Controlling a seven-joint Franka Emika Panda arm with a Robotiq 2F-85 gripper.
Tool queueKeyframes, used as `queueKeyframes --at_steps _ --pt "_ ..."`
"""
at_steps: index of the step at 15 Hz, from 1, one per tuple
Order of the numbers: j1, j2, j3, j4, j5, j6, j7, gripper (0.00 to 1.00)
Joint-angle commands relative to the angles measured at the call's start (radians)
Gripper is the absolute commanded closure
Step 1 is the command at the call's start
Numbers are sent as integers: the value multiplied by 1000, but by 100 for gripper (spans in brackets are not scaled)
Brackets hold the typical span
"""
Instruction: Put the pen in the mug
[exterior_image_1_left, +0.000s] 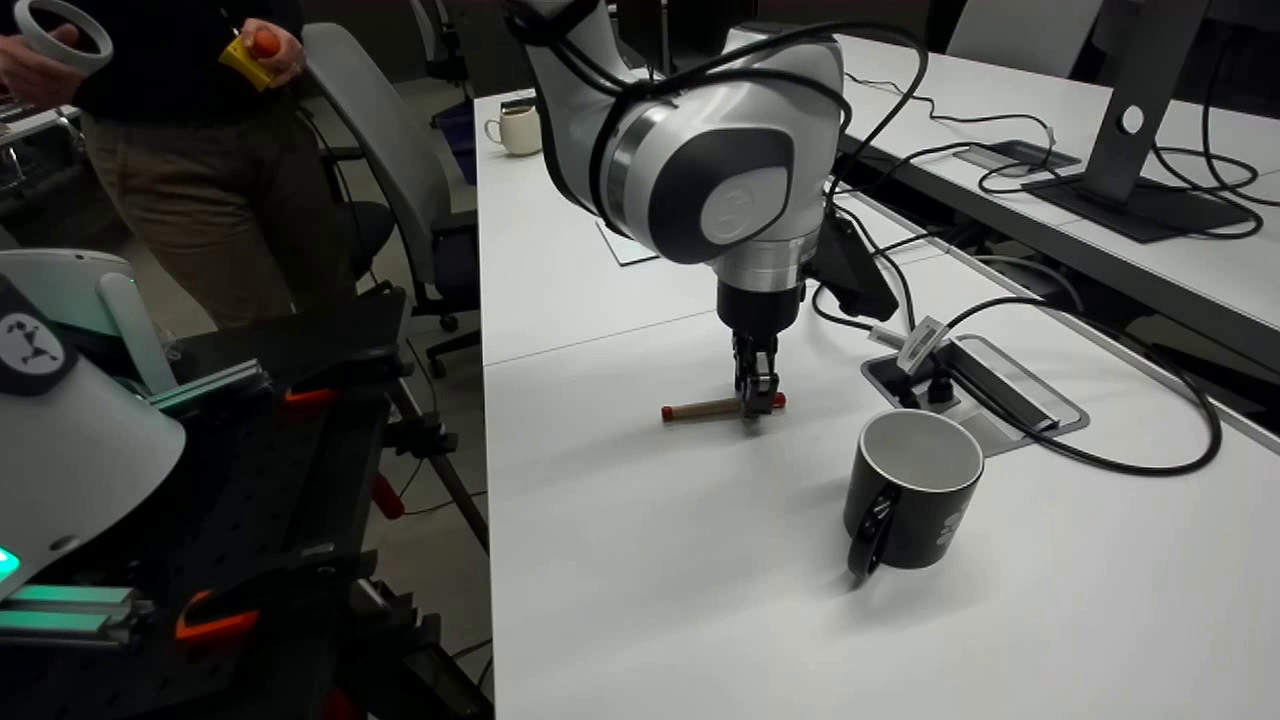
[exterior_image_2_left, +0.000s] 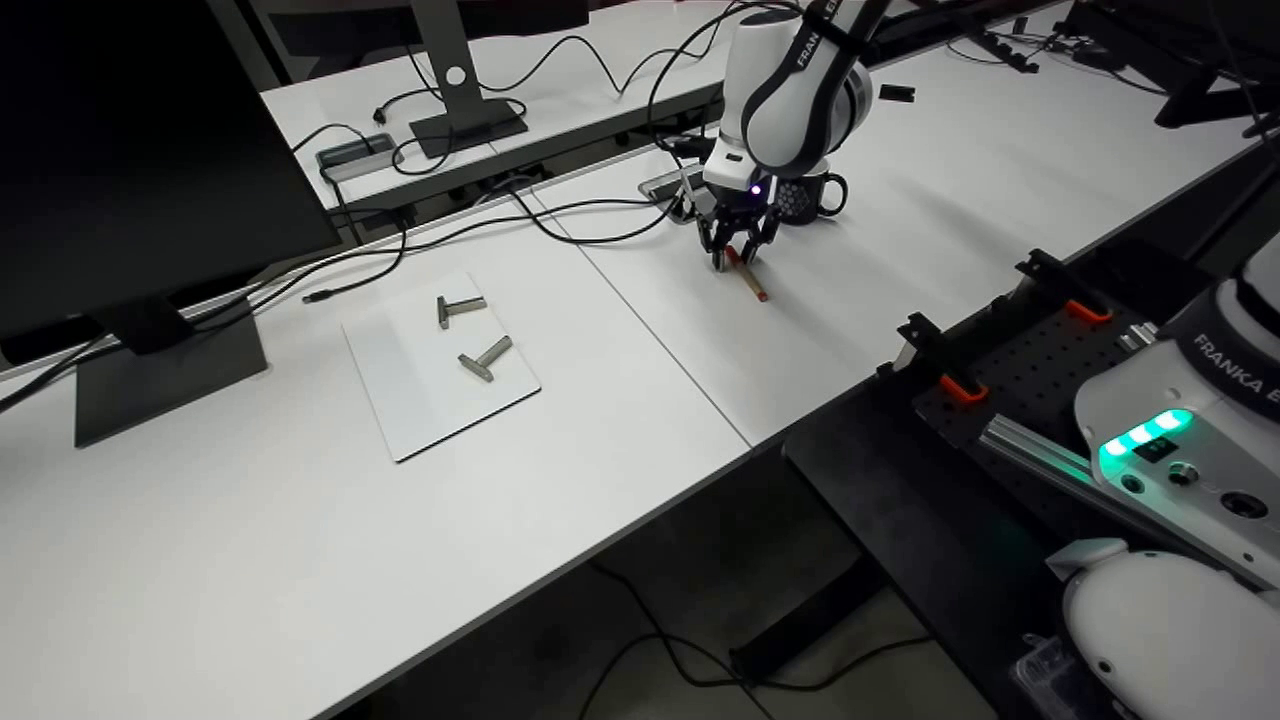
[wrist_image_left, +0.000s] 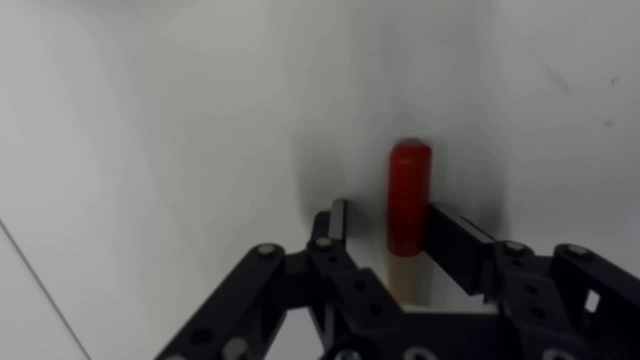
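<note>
Nearest in the wrist view are my own fingers (wrist_image_left: 455, 250), dark and slightly blurred, their tips close to the table (exterior_image_1_left: 600, 560); my gripper (wrist_image_left: 387, 206) stands moderately wide and holds nothing, with the red end of the pen (wrist_image_left: 409, 197) between its two sides; I judge therefore that the grasp is the step in hand, and the carrying is not begun.

The pen lies flat on the table; it is touching or just beside the finger on the right of the wrist view, I am not sure which, but toward the finger on the left there is a clear gap; so, if I close quickly, the near finger may push the pen sideways, or turn it, before the far finger arrives; I am placed also near its end, as both exterior views show; most of the length is outside my fingers, so a grip here, if weak, can let the long part droop or twist; and if the red end is a loose cap, which I do not know, it might come off alone.

The mug (exterior_image_1_left: 920, 515) stands upright, apart from the pen and near the socket (exterior_image_1_left: 1010, 395) with its cables (exterior_image_1_left: 1150, 471); the pen would need to be tilted before it enters; without this, it could rest across the mouth or knock the mug over; a path too low could catch a cable.
</note>
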Motion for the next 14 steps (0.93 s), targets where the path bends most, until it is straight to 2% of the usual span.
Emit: queueKeyframes --at_steps 1,3,8,14 --pt "20 2 -16 7 38 16 -37 86" --pt "23 -5 -18 3 38 20 -35 98" --pt "27 -15 -23 -7 36 36 -33 95" --pt "63 -92 -59 -96 4 212 6 95"
